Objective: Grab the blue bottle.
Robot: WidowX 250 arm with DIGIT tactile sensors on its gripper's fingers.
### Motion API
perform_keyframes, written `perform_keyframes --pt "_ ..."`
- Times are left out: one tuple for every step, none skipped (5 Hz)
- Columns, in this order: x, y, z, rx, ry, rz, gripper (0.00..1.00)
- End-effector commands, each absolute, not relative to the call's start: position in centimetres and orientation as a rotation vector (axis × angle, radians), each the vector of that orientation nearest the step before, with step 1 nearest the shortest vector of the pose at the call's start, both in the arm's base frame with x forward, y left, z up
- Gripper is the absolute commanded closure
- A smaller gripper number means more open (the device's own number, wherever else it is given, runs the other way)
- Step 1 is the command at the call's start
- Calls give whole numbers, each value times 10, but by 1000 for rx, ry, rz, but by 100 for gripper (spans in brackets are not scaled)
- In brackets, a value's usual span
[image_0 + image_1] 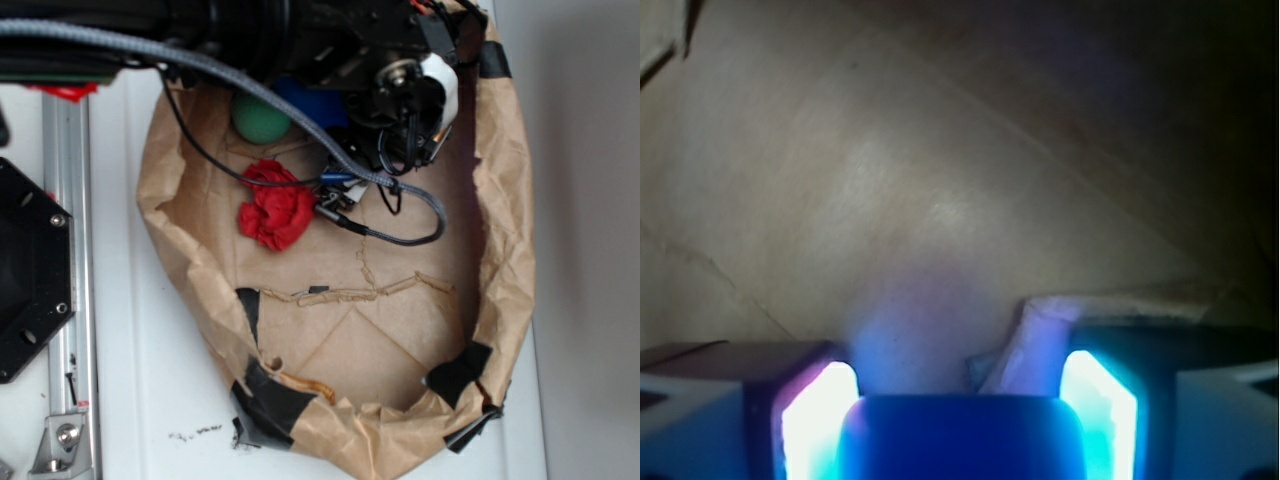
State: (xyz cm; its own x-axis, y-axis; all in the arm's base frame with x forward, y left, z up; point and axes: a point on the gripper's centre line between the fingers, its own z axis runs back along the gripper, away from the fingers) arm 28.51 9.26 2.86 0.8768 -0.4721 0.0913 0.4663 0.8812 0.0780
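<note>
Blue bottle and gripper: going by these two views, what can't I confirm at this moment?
- Blue bottle: in the exterior view the arm covers most of it; neck and lie hidden.
- Blue bottle, wrist view: cut off by the bottom edge and blurred; only one end shows.
- Gripper: glare washes out the fingers; contact with the bottle cannot be told. In the exterior view it is hidden by the arm.
- Green ball: top hidden under the arm.

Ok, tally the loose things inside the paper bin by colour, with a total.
Blue: 1, the bottle, between the gripper fingers
Green: 1, the ball
Red: 1, the paper wad
Total: 3
</note>
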Motion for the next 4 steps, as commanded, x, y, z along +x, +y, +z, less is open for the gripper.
perform_keyframes --pt "297 51 135 177 -309 -340 100" --pt "298 34 148 146 -282 -274 100" --pt "294 29 158 182 -201 -81 100" --pt "297 26 160 104 -282 182 100"
